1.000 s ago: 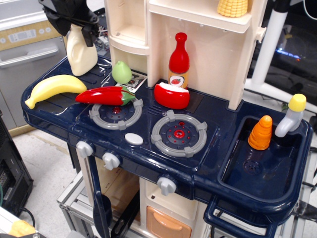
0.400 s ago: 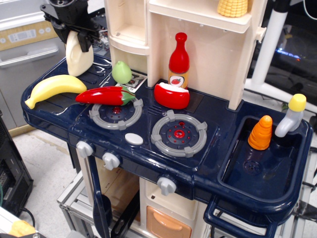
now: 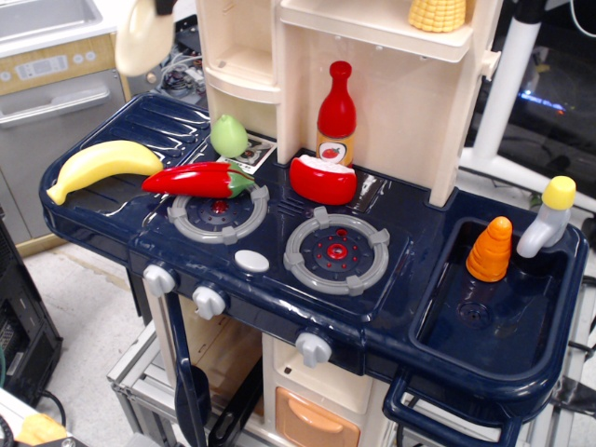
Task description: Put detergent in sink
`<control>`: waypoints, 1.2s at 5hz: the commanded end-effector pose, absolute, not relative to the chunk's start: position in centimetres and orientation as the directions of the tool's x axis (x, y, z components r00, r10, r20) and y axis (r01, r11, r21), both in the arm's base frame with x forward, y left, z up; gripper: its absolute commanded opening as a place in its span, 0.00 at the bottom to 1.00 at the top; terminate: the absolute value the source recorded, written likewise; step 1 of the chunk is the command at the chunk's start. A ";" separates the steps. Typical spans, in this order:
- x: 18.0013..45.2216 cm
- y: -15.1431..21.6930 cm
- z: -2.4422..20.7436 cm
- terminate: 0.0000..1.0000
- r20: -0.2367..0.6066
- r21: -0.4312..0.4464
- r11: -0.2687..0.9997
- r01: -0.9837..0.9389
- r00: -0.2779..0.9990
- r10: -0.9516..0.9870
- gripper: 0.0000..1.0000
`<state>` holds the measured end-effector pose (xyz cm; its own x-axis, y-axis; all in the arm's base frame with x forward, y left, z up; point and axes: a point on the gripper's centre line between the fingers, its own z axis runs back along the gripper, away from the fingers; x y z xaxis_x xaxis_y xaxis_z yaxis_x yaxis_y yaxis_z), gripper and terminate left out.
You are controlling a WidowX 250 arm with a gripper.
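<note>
At the upper left of the frame the detergent (image 3: 142, 39) hangs clear above the worktop (image 3: 112, 200), its cream body cut off by the top edge. Only a dark sliver of the gripper (image 3: 165, 6) shows at that edge, touching the jug's top; how far it is open cannot be told. Below, on the left wing of the worktop, lies a banana (image 3: 101, 165), and just beside it a red chilli (image 3: 197, 179) whose stem end reaches the left burner (image 3: 218, 213). A green pear (image 3: 228, 136) stands behind the chilli. Toward the middle, a red sauce bottle (image 3: 336, 114) stands upright against the cream cabinet, with a red-and-white wedge (image 3: 322, 181) in front of it, near the right burner (image 3: 336, 253). At the right of the frame the sink (image 3: 484, 349) holds an orange carrot (image 3: 490, 250) near its back wall, beside the yellow-tipped faucet (image 3: 548, 218). The detergent is well apart from the sink.
</note>
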<state>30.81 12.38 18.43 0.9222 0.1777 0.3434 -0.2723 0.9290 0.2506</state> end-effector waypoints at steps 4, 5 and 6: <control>29.0 -10.0 15.3 0.00 0.461 -0.070 0.961 -0.267 0.846 0.269 0.00; 29.8 -15.0 15.7 0.00 0.471 -0.060 0.949 -0.309 0.829 0.300 0.00; 30.1 -16.1 14.4 1.00 0.514 -0.092 0.930 -0.356 0.783 0.351 0.00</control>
